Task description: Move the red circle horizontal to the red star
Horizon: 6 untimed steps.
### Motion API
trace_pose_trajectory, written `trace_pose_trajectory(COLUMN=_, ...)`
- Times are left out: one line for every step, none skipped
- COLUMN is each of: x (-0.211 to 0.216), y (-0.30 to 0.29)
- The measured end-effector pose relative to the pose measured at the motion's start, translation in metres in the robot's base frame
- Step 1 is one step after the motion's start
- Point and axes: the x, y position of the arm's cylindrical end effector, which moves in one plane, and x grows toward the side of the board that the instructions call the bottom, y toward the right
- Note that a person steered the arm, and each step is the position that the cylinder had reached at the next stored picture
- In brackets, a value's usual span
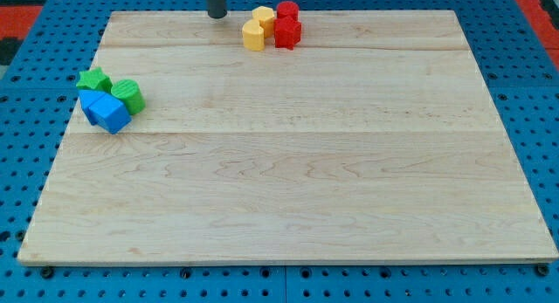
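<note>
The red circle (287,10) stands at the view's top, just right of the middle. The red star (288,32) sits directly below it, touching it. Two yellow blocks touch the reds on their left, one (264,17) higher and one (254,36) lower. My tip (216,16) rests at the board's top edge, left of the yellow blocks and apart from them by a small gap. Only the rod's lower part shows.
At the view's left a green star (93,79), a green circle (128,95) and two blue blocks (108,112) cluster together. The wooden board (288,181) lies on a blue pegboard (17,163); its edges run near all sides of the view.
</note>
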Motion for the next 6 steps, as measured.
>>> trace_pose_trajectory(x=-0.001, y=0.058)
trace_pose_trajectory(x=0.0, y=0.098)
trace_pose_trajectory(x=-0.001, y=0.123)
trace_pose_trajectory(x=-0.001, y=0.133)
trace_pose_trajectory(x=0.001, y=0.146)
trace_pose_trajectory(x=0.004, y=0.177)
